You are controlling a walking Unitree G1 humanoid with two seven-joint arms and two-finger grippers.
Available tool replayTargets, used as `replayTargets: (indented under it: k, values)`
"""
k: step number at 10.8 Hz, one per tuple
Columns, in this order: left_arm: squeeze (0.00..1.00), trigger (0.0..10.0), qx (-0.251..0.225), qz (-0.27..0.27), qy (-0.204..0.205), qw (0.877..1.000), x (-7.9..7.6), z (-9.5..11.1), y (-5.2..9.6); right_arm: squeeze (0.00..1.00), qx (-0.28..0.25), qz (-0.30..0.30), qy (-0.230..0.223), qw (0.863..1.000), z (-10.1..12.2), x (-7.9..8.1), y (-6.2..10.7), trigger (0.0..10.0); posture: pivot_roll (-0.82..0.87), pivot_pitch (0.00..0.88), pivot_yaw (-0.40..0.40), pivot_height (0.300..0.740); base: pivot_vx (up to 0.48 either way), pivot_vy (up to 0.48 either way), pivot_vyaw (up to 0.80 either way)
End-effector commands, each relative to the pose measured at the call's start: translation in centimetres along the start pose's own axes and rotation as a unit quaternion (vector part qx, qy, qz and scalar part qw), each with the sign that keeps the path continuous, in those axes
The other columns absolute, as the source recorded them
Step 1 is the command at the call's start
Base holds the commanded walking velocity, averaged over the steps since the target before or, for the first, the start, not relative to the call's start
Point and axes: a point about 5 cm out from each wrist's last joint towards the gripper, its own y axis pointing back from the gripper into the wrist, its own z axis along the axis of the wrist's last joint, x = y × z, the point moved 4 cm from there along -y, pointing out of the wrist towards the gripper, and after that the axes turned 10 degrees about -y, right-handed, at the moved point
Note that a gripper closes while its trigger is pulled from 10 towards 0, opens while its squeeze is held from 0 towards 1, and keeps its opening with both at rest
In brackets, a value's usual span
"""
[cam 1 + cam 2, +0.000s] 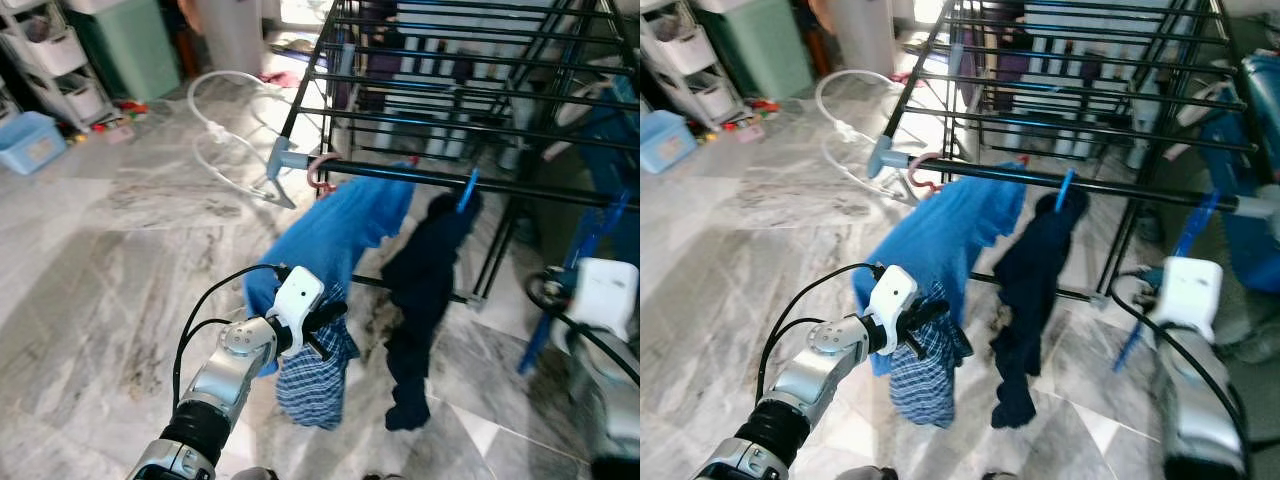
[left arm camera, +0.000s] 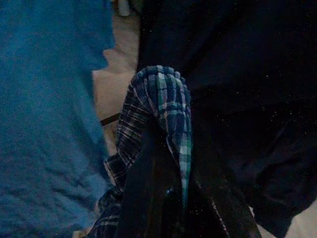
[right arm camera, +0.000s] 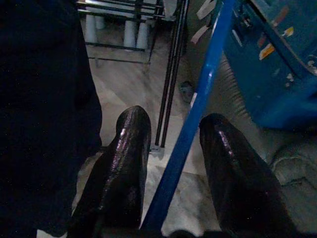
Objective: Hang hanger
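A: Hanger point(image 1: 322, 172)? Upper centre, its pink hook on the black rack point(image 1: 470, 110) rail, blue shirt point(image 1: 335, 235) draped below.

B: Left gripper point(image 1: 328, 330)?

A: Lower centre, pinching plaid cloth point(image 2: 161, 106).

B: Right gripper point(image 3: 171, 168)?

A: Spread either side of a blue pole point(image 3: 198, 104).

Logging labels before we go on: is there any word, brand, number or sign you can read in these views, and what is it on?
None can be read.
Blue machine beside the right gripper: small stickers, too blurred to read.
Drying rack, hanging clothes, white drawer unit: no print visible.
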Motion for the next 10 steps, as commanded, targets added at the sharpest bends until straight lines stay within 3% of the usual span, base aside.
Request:
replayTargets:
  k: [1,2,3,4,5,7,8,10]
  values:
    - [0.0,10.0,0.004,-0.008,-0.009,1.0,-0.1,-0.1,-0.1,0.0,0.024,-0.018,-0.006,1.0,-1.1,-1.0,0.7,0.0,0.01,0.11,0.052,0.74,0.0,0.0,0.0]
    - [0.0,10.0,0.006,-0.01,-0.01,1.0,-0.1,-0.2,-0.2,0.0,0.025,-0.024,0.0,0.999,-1.0,-1.4,1.1,0.0,0.01,0.11,0.052,0.74,0.0,0.0,0.0]
    - [0.0,10.0,0.007,-0.01,-0.011,1.0,-0.2,-0.2,-0.3,0.0,0.024,-0.029,0.005,0.999,-0.8,-1.8,1.6,2.8,0.01,0.112,0.054,0.74,0.0,0.0,0.0]
    - [0.0,10.0,0.009,-0.01,-0.012,1.0,-0.1,-0.3,-0.3,0.0,0.027,-0.026,0.007,0.999,-1.0,-2.0,1.8,4.6,0.0,0.111,0.054,0.74,0.0,0.0,0.0]
    - [0.0,10.0,0.01,-0.009,-0.012,1.0,-0.1,-0.3,-0.3,0.0,0.03,-0.027,0.009,0.999,-1.1,-2.0,1.8,10.0,0.01,0.109,0.053,0.74,0.0,0.0,0.0]
    - [0.0,10.0,0.014,-0.009,-0.014,1.0,-0.1,-0.4,-0.3,0.0,0.033,-0.022,0.008,0.999,-1.2,-1.5,1.6,10.0,0.01,0.11,0.05,0.74,0.0,0.0,0.0]
    - [0.0,10.0,0.015,-0.008,-0.013,1.0,-0.1,-0.5,-0.3,1.0,0.034,-0.021,0.006,0.999,-1.2,-1.3,1.6,10.0,0.01,0.11,0.048,0.74,0.0,0.0,0.0]
    - [0.0,10.0,0.019,-0.007,-0.014,1.0,-0.1,-0.7,-0.3,1.0,0.038,-0.025,-0.007,0.999,-1.3,-1.0,1.6,10.0,0.01,0.113,0.045,0.74,0.0,0.0,0.0]
